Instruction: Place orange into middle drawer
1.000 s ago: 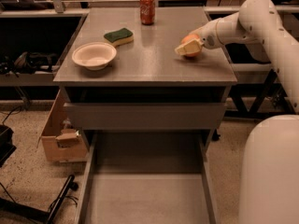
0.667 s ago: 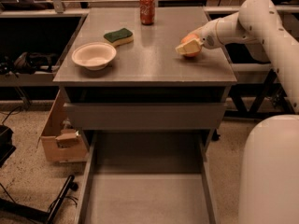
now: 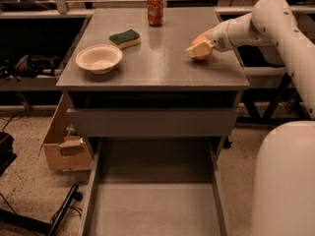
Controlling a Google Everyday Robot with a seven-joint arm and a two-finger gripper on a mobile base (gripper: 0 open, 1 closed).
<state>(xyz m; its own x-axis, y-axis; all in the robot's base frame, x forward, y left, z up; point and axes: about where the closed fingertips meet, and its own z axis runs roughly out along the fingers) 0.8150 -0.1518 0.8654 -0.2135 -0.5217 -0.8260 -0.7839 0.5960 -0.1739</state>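
One orange [image 3: 203,56] touches the gripper [image 3: 199,48] on the tabletop [image 3: 162,63].

Dim warm light; tool [image 3: 199,50] at orange [image 3: 202,57]

Orange-coloured orange [image 3: 199,39]; cream-white gripper [image 3: 198,49] at it on grey cabinet top [image 3: 162,60]; red can [image 3: 155,9]; green sponge [image 3: 124,37]; beige bowl [image 3: 98,57]; grey middle drawer [image 3: 152,210].

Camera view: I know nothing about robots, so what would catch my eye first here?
A big white arm reaches in from the right, its gripper at the orange on the right side of the grey cabinet top. Below, the middle drawer is pulled wide open toward the camera, and the orange is not yet in it. A beige bowl, a green sponge and a red soda can sit further left on the top.
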